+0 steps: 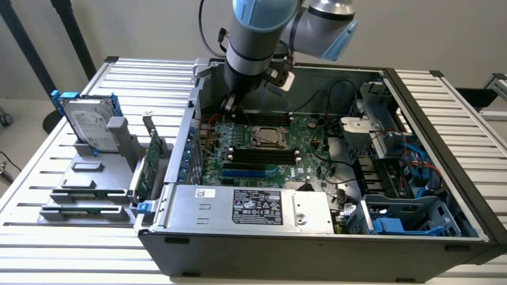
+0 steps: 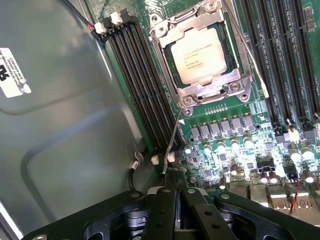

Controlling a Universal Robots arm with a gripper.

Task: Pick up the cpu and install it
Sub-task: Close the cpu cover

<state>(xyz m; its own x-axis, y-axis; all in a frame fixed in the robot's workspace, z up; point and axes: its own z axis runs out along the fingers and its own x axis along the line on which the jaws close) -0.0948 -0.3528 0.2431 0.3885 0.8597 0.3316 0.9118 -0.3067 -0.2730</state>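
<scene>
So, what stands around the socket?
— Open computer case (image 1: 317,246). The arm (image 1: 257,35) reaches in over the motherboard (image 1: 309,127). Black memory slots (image 2: 142,85) flank the socket on both sides. A thin socket lever (image 2: 172,140) rises from the metal socket frame (image 2: 212,92) up to the tips of the gripper (image 2: 176,180). Jaws fully shut; they do not pinch the lever.

And the chip?
— The cpu (image 2: 200,54) lies seated in the socket, mid-board, ringed by that frame. It is square, with a pale silver lid, faint printed lines and an uncovered top.

Counts?
— One cpu. Two levers, the second lever (image 2: 247,50) along the socket's other side. One power supply (image 1: 246,206). One hard drive (image 1: 83,122) and one green circuit card (image 1: 152,157), both upright in a rack (image 1: 87,190) outside the case, on the exterior view's left.
</scene>
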